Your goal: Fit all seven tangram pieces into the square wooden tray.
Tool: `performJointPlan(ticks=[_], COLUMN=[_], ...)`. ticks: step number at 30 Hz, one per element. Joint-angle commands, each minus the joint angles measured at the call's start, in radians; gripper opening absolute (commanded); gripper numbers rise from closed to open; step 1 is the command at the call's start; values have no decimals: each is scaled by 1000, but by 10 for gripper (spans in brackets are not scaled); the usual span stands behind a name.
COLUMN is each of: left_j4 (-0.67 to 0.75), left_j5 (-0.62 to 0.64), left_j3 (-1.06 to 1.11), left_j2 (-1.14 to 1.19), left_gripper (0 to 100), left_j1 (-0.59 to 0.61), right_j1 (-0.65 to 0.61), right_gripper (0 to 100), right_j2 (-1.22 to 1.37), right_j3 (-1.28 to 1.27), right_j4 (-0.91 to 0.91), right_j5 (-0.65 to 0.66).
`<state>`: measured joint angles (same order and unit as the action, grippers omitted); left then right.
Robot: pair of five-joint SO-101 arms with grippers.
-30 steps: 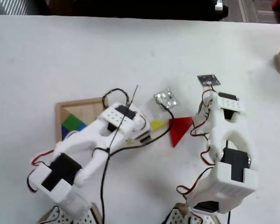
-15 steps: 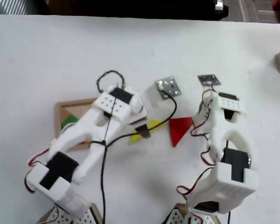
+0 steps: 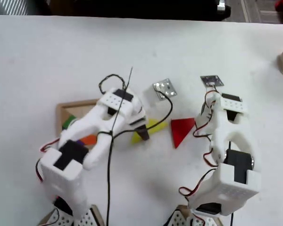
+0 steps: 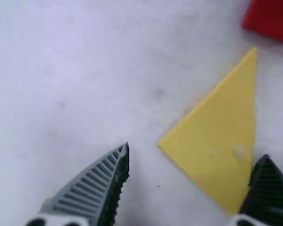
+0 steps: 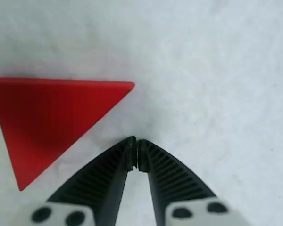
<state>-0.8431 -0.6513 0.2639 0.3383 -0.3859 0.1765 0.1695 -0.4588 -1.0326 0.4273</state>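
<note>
Gaping over the yellow triangle (image 4: 217,155), the left gripper (image 4: 195,151) could flick it aside when closing. Right gripper (image 5: 134,141) sits clenched, empty.

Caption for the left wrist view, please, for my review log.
Open left gripper above the white table, yellow triangle beside one finger, red triangle corner beyond.

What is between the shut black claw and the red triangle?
Nothing, just bare white table. The right wrist view shows a strip of it between the right gripper and the red triangle.
</note>
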Motion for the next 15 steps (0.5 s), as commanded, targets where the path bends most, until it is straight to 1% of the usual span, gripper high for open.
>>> performJointPlan(ticks=[1,10,15], left_j4=[-20,-11,31], left_j5=[-5,-8,-8], left_j3=[-71,-74,-74], left_j2=[2,8,8], left_gripper=[389,389,389], left_j1=[10,-19,-36], right_j1=[12,-1,-1], right_gripper=[18,18,18], right_j2=[-41,-41,-41], right_j3=[9,9,9], right_j4=[21,21,21], right_j5=[-11,-9,-9])
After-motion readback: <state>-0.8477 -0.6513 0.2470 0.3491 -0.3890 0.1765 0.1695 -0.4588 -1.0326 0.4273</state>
